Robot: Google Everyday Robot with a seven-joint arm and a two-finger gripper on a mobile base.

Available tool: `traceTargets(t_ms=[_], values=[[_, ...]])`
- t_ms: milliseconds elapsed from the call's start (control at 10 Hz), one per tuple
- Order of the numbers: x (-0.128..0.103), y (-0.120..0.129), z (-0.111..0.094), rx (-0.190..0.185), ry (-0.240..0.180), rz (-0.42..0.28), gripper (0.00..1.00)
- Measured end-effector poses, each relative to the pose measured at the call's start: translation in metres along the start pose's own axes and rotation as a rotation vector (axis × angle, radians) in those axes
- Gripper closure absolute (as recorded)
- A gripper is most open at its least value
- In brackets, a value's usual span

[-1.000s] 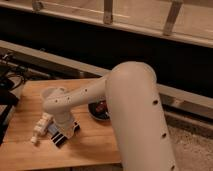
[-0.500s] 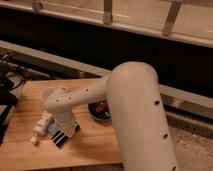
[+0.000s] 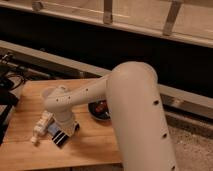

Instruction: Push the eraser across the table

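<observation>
The light brown wooden table [image 3: 95,147] fills the lower left of the camera view. My white arm reaches down over it from the right. The gripper [image 3: 62,137], with its black-and-white striped tip, is low over the tabletop near the left middle. A small blue-grey eraser [image 3: 52,129] lies flat on the table, touching the gripper's left side and partly hidden by it. A long white segmented bar [image 3: 42,126] lies right beside the eraser on its left.
A dark round bowl with something red in it [image 3: 99,109] sits on the table behind the arm. Dark equipment and cables [image 3: 9,82] stand off the table's left edge. A metal rail and a dark wall [image 3: 100,45] run behind the table.
The arm and gripper have barely moved. The eraser and white bar stay in about the same place.
</observation>
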Motion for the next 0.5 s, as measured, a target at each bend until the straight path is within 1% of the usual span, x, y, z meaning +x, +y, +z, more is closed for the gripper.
traceTargets(t_ms=[500], values=[[-0.0033,-0.0051,-0.0015,0.009,-0.003,-0.019,1.0]])
